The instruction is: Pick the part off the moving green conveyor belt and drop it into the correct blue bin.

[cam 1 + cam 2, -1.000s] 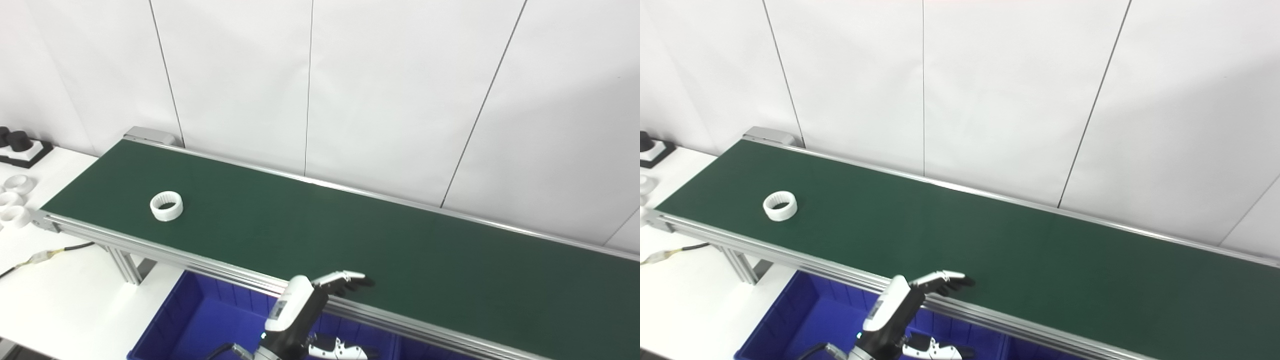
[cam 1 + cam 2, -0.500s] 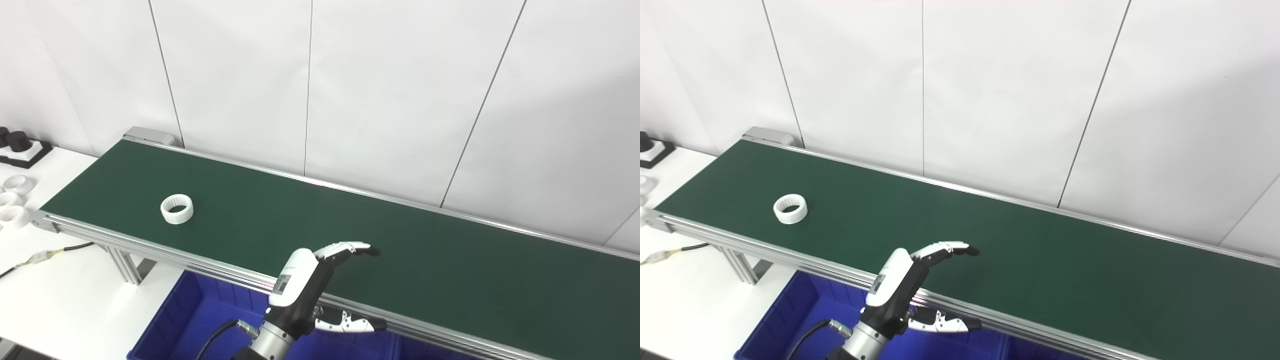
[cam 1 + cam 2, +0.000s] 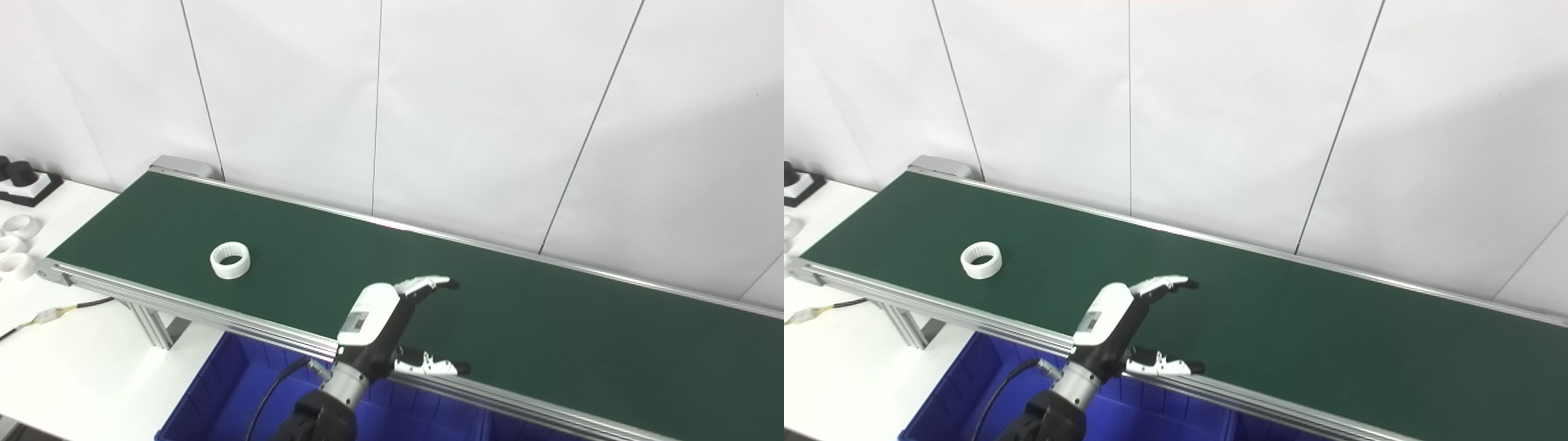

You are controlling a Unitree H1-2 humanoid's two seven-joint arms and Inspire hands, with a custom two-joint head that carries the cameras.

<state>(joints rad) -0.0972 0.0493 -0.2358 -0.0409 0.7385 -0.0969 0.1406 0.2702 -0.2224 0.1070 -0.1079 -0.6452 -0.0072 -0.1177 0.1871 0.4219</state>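
Note:
A white ring-shaped part (image 3: 230,260) lies flat on the green conveyor belt (image 3: 520,318) near its left end; it also shows in the right eye view (image 3: 981,260). My left hand (image 3: 392,318) is raised over the belt's near edge, to the right of the ring and well apart from it. It is open and empty, fingers (image 3: 425,283) stretched out over the belt, thumb (image 3: 432,367) held apart below. A blue bin (image 3: 245,398) sits under the belt's near edge. My right hand is not in view.
The belt's aluminium rail (image 3: 184,304) runs along the near side on a frame leg (image 3: 150,324). On the white table at the left lie several white rings (image 3: 15,245), a black tray with dark parts (image 3: 21,177) and a cable (image 3: 55,312).
The ring has ridden the belt to the right. My left hand has risen from below the rail and moved forward over the belt, still open.

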